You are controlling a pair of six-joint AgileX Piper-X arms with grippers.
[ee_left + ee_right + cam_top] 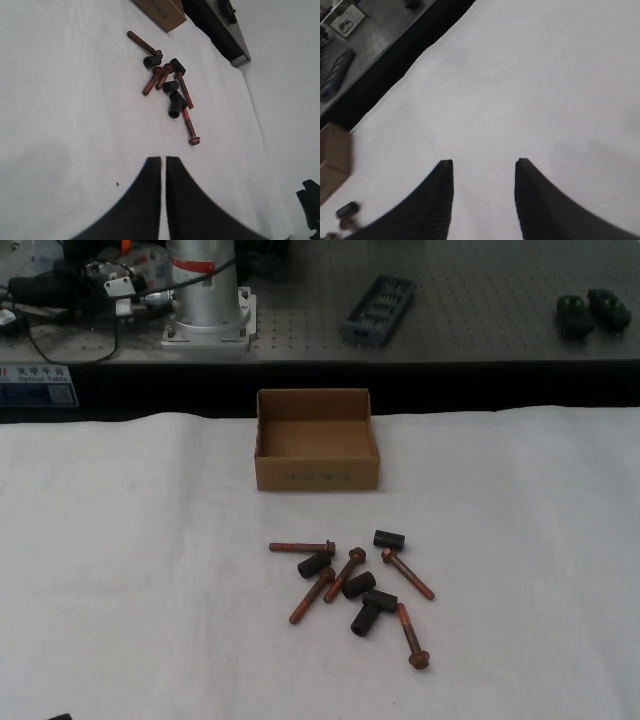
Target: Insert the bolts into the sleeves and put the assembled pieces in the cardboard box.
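Copper-coloured threaded bolts (188, 125) and matte black sleeves (174, 106) lie loose in one pile ahead of the left gripper (163, 159), whose fingers are together on nothing. None is assembled yet, and the cardboard box (316, 478) beyond the pile holds nothing. The right gripper (484, 162) has its fingers apart over white cloth (545, 75).

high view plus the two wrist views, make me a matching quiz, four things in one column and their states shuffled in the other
Things
1. cardboard box
2. left hand
3. right hand
4. bolts

States
a. open, holding nothing
b. lying loose in a heap among black sleeves
c. open-topped, nothing visible inside
d. shut, holding nothing

Pairs: 1-c, 2-d, 3-a, 4-b
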